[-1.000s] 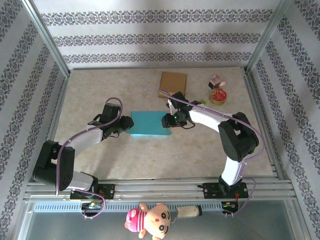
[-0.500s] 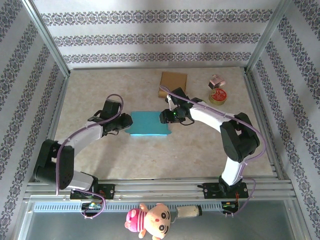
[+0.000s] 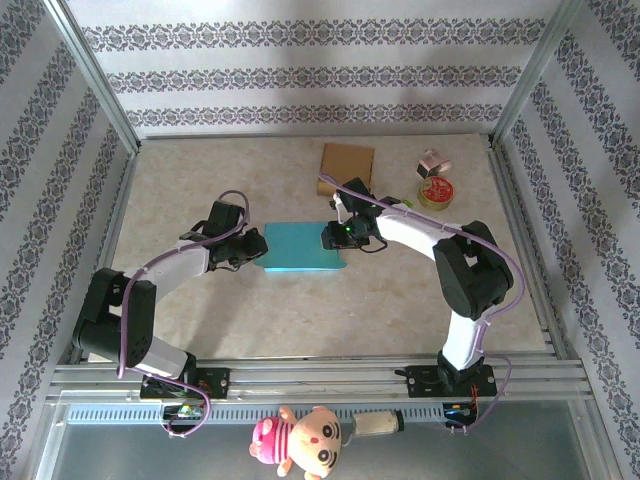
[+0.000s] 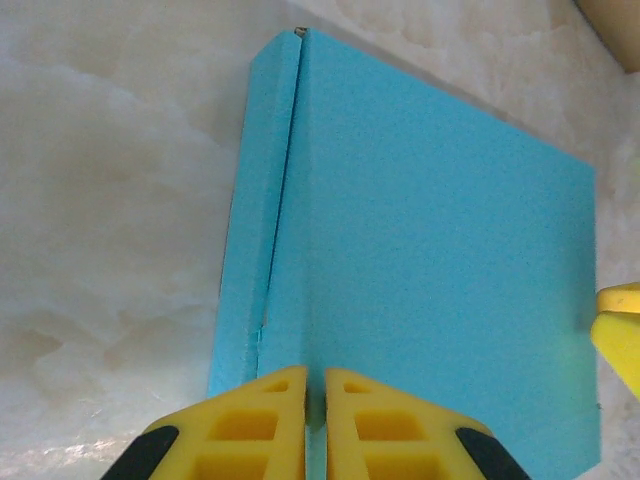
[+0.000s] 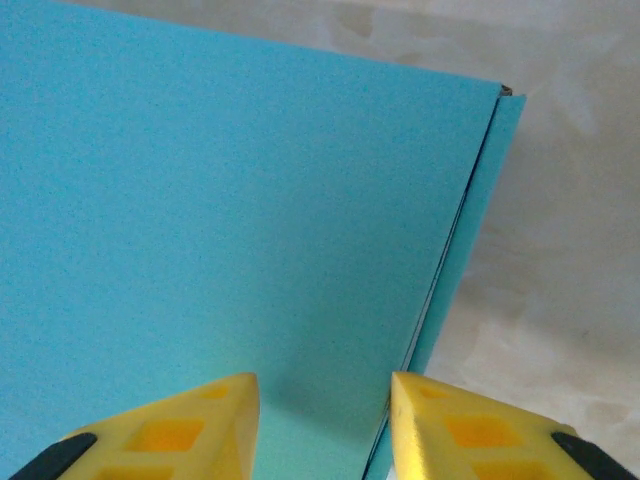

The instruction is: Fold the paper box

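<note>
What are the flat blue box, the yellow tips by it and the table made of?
The flat turquoise box looks like thin matte card: crisp fold lines, grainy surface, no shine. The yellow fingertips seem moulded plastic, given their hollow ribbed pockets. The tabletop looks like cream marble, though the veining may be printed laminate.

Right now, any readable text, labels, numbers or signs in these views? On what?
No text can be read.
box: plain blue, no print.
cardboard: blank brown.
tin: the red lid has some marking, too small to read.
</note>
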